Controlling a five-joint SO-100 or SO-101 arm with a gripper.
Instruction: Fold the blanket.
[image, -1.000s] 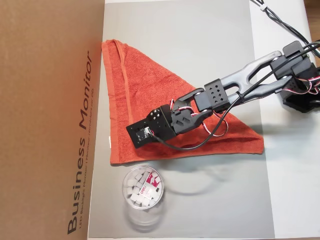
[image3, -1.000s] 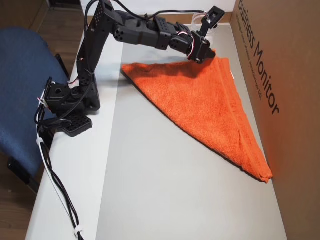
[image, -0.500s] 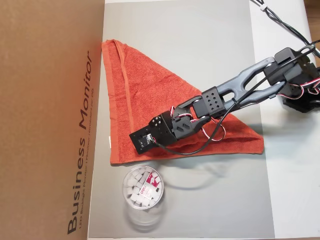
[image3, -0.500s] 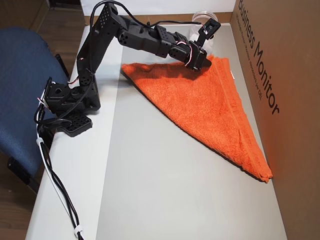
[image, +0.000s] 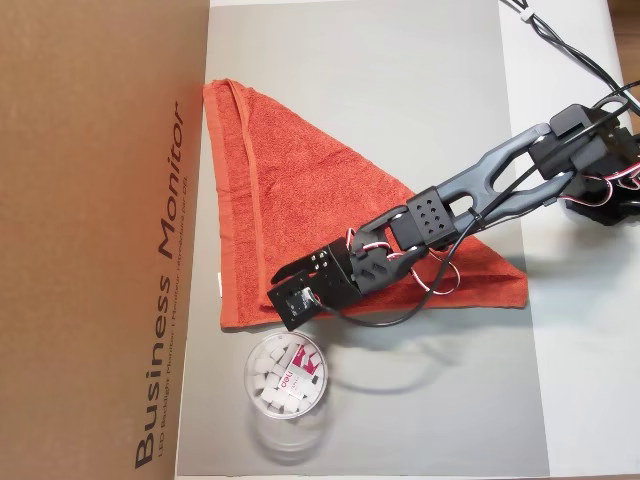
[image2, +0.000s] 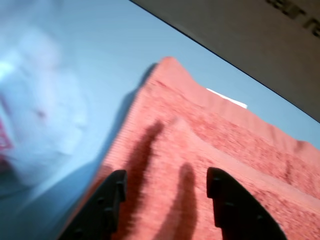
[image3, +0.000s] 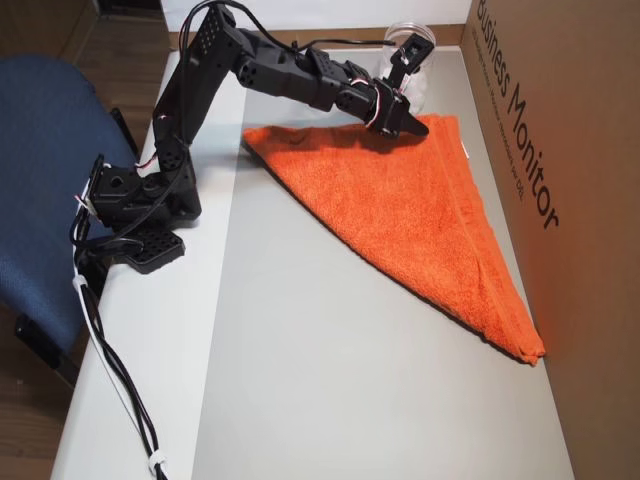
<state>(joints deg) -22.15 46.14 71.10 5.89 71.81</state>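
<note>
The blanket (image: 280, 190) is an orange-red terry cloth folded into a triangle on the grey mat, with a hemmed band along its box-side edge (image3: 420, 220). My gripper (image: 280, 284) hovers over the blanket's corner nearest the plastic container (image3: 414, 127). In the wrist view the gripper (image2: 167, 180) is open, both black fingertips (image2: 116, 181) spread above the cloth (image2: 225, 140) and casting shadows on it, with nothing between them. A small white tag (image2: 227, 98) sticks out from the hem.
A clear round container (image: 285, 375) of white pieces stands just beyond the blanket's corner, blurred in the wrist view (image2: 30, 100). A large cardboard box (image: 100, 240) lines the blanket's hemmed side (image3: 560, 150). The arm base (image3: 140, 200) and cables sit at the table edge beside a blue chair (image3: 40, 150).
The arm has lowered a little, carrying the gripper slightly toward the corner near the container. The blanket's folded corner has been lowered and let go.
</note>
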